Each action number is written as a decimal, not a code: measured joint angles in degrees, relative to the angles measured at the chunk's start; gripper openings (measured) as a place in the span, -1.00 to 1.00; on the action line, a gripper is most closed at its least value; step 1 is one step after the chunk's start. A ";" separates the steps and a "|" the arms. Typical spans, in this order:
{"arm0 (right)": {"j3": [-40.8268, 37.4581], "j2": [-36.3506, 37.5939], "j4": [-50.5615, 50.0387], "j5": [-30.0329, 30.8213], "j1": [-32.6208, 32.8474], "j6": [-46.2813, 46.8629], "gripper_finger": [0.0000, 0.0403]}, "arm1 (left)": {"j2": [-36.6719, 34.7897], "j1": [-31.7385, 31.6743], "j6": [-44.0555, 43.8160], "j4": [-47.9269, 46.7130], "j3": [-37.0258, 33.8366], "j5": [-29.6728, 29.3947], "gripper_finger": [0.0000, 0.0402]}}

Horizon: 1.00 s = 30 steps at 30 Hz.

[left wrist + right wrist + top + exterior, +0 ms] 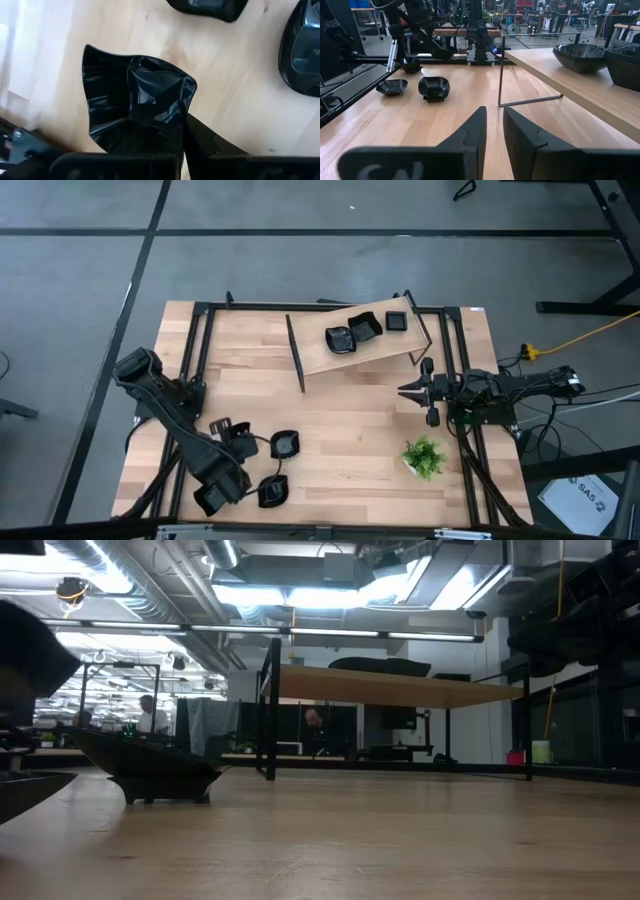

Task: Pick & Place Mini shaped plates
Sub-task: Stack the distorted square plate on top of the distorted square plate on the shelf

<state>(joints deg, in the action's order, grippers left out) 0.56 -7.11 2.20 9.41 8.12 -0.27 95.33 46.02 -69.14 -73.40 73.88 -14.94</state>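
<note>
Near the front left corner of the table [330, 420], the left gripper [243, 435] pinches a wavy-edged black plate [135, 107] by its rim. Its fingers are pressed together on that rim, and the plate hangs tilted above the wood. Three more small black plates lie close by. One plate [286, 444] sits just beside the gripper, toward the middle of the table. The other two sit near the front edge, close to the dark arm.

Toward the back edge stands a raised wooden shelf [400, 345] on thin metal legs. Three black plates rest on it in a row: a round one [340, 339], a square one [365, 327] touching it, and a smaller square one [397, 321] a little apart. The shelf's legs stand between the front plates and the back edge.

At the right edge, the right gripper [408, 391] waits, pointing toward the middle of the table. Its fingers are a little apart and hold nothing. A small green plant [424, 457] stands near the front right corner, close to that arm. People sit far off in the room behind the table.
</note>
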 joint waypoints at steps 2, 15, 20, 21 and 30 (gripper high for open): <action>0.00 0.00 0.00 0.00 0.00 0.00 -0.68 | 0.00 0.00 -0.02 -1.17 0.78 -0.83 -0.99; 0.00 0.00 0.01 0.01 -0.01 0.00 -0.68 | 0.00 -0.46 0.50 -1.66 1.18 -1.10 -0.99; 0.00 0.02 0.02 0.00 0.00 0.00 -0.68 | 0.00 -0.93 1.09 -1.50 1.18 -1.00 -0.99; 0.02 0.00 0.00 0.02 0.00 0.00 -0.68 | -0.07 -1.11 1.60 -1.36 1.18 -0.89 -0.99; 0.00 0.00 0.02 0.02 0.00 0.00 -0.68 | -5.39 -5.34 9.70 4.42 1.18 -0.64 -0.99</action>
<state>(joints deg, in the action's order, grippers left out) 0.56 -7.11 2.22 9.43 8.12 -0.27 89.94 40.68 -59.45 -68.99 75.07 -15.58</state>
